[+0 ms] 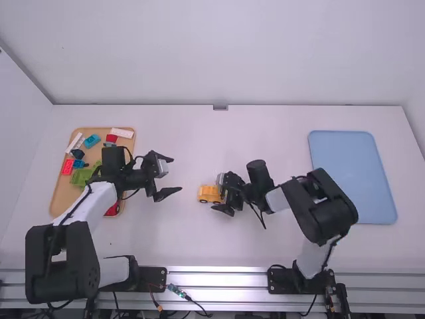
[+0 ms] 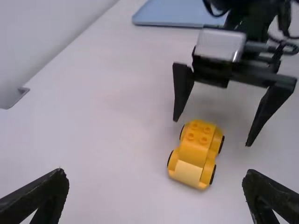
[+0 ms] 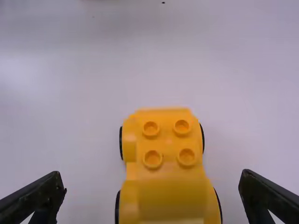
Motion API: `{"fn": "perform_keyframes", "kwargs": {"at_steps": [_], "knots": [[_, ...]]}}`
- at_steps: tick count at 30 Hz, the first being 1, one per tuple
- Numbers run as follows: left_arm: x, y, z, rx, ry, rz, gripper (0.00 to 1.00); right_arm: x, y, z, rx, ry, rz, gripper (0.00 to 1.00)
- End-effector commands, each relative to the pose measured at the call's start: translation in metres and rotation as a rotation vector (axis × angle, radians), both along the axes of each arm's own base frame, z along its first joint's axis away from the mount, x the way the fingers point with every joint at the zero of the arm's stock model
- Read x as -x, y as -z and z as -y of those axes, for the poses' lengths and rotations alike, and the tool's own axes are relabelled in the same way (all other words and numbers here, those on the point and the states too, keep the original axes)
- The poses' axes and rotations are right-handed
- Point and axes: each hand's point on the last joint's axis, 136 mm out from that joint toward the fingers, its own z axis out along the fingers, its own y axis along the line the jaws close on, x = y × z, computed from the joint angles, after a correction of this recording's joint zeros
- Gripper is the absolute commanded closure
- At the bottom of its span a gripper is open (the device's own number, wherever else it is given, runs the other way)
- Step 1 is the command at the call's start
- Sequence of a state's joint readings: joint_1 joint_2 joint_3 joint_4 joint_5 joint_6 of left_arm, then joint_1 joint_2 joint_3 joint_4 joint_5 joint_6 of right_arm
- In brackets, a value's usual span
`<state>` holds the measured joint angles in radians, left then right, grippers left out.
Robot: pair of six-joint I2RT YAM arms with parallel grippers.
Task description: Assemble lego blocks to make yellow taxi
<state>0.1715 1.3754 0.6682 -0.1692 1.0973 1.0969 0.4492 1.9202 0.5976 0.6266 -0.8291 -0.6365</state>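
The yellow car base (image 1: 208,193) sits mid-table (image 1: 279,133), its length roughly parallel to the near edge, studs on its raised middle. The nearer, right gripper (image 3: 153,186) stands open, fingers flanking its sides; a straight close across the width looks best. The left gripper (image 1: 176,175), also open, hangs toward the left edge.
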Motion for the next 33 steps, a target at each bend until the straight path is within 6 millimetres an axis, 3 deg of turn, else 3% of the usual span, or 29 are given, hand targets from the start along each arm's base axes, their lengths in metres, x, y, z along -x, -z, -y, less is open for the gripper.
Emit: {"fn": "perform_keyframes", "kwargs": {"at_steps": [1, 3, 8, 14, 17, 18, 20, 21, 28, 31, 33], "knots": [[0.006, -0.008, 0.002, 0.044, 0.029, 0.022, 0.01, -0.004, -0.002, -0.012, -0.048, -0.042, -0.026, 0.01], [0.006, -0.008, 0.004, 0.044, 0.033, 0.021, 0.01, -0.014, 0.007, -0.015, -0.038, -0.006, -0.062, 0.01], [0.005, -0.005, 0.002, 0.023, 0.022, 0.016, 0.01, -0.018, 0.026, -0.025, -0.019, -0.019, -0.090, 0.01], [0.005, -0.005, 0.002, 0.023, 0.021, 0.013, 0.01, -0.015, 0.032, -0.041, -0.010, -0.051, -0.085, 0.02], [0.005, -0.005, 0.002, 0.023, 0.020, 0.012, 0.01, -0.018, 0.037, -0.041, 0.023, -0.024, -0.060, 0.36], [0.005, -0.005, 0.002, 0.023, 0.021, 0.012, 0.01, -0.019, 0.037, -0.041, 0.026, -0.020, -0.059, 0.41], [0.005, -0.005, 0.002, 0.023, 0.021, 0.012, 0.01, -0.020, 0.037, -0.041, 0.025, -0.019, -0.058, 0.69], [0.005, -0.005, 0.002, 0.023, 0.021, 0.013, 0.01, -0.020, 0.037, -0.041, 0.023, -0.017, -0.063, 0.75], [0.006, -0.002, 0.002, 0.026, 0.022, -0.002, 0.01, -0.035, 0.022, -0.030, 0.016, 0.035, -0.051, 0.75], [0.007, 0.005, 0.005, 0.032, 0.032, -0.029, 0.01, -0.056, 0.007, -0.007, 0.056, 0.122, -0.032, 0.76], [0.006, 0.017, 0.011, 0.012, 0.044, -0.058, 0.01, -0.071, -0.004, 0.019, 0.130, 0.200, 0.003, 0.80]]}}
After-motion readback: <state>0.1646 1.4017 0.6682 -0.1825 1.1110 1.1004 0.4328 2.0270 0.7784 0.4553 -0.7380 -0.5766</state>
